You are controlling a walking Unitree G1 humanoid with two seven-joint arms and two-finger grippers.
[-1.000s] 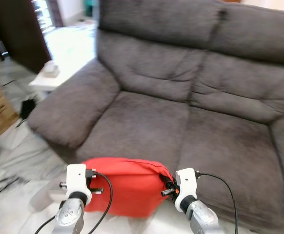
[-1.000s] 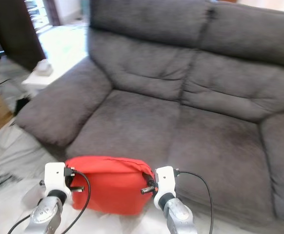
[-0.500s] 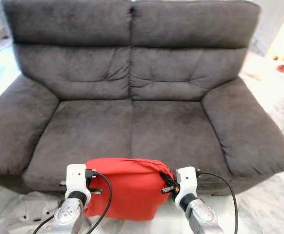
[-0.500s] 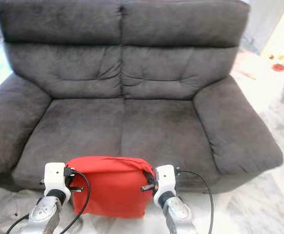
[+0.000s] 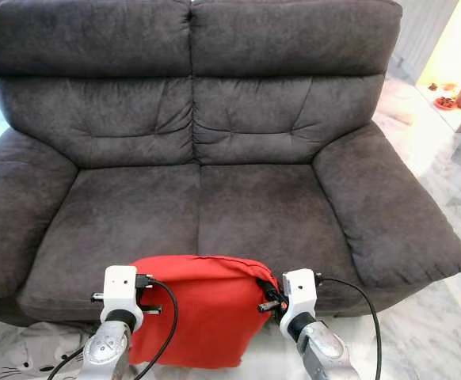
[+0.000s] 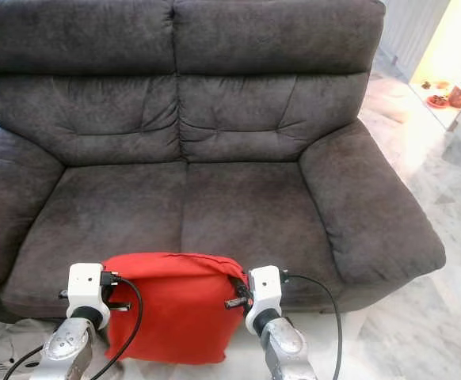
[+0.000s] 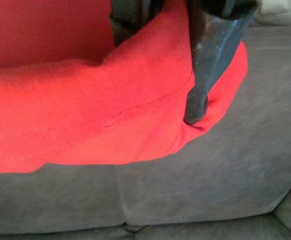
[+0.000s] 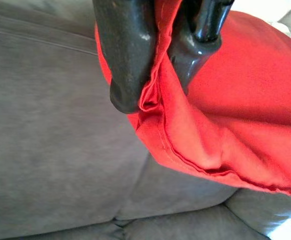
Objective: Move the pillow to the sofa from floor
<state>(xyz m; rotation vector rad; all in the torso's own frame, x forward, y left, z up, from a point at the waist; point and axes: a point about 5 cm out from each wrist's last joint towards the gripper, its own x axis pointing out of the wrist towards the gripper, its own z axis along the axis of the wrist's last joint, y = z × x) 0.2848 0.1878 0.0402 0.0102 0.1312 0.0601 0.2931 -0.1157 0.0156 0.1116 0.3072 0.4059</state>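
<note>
Dark grey two-seat sofa [image 5: 215, 198], seen from the front, with two seat cushions, two back cushions and padded armrests. It stands on a pale marble floor [image 5: 444, 332]. A light grey plush cushion with a cat face lies on the floor by the sofa's front left corner.

Red pillow [image 5: 195, 313] held before grey sofa [image 5: 215, 158].

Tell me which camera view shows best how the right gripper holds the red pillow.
The right wrist view: the right gripper pinches the red pillow at its seamed edge. The eye views show that gripper at the pillow's upper corner, fingers mostly hidden.
</note>
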